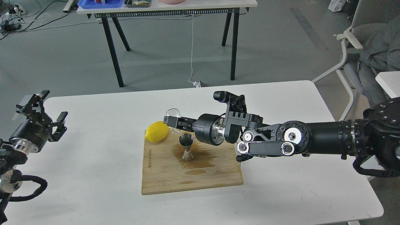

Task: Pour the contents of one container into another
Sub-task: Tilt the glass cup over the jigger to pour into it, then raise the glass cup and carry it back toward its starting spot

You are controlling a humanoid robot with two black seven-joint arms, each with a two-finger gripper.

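Note:
The steel hourglass jigger [186,146] stands upright on the wooden cutting board [218,178], in a brown wet patch. My right gripper [171,121] reaches in from the right, just above and behind the jigger, shut on the clear glass cup [173,114]. The cup is held in the air, its rim showing above the fingers. My left gripper [43,109] hovers at the table's far left edge, open and holding nothing.
A yellow lemon [156,131] lies on the board's back left corner, close to the cup. Spilled brown liquid stains the board around the jigger. A second table [168,7] with trays stands behind, and a chair [359,47] at the right.

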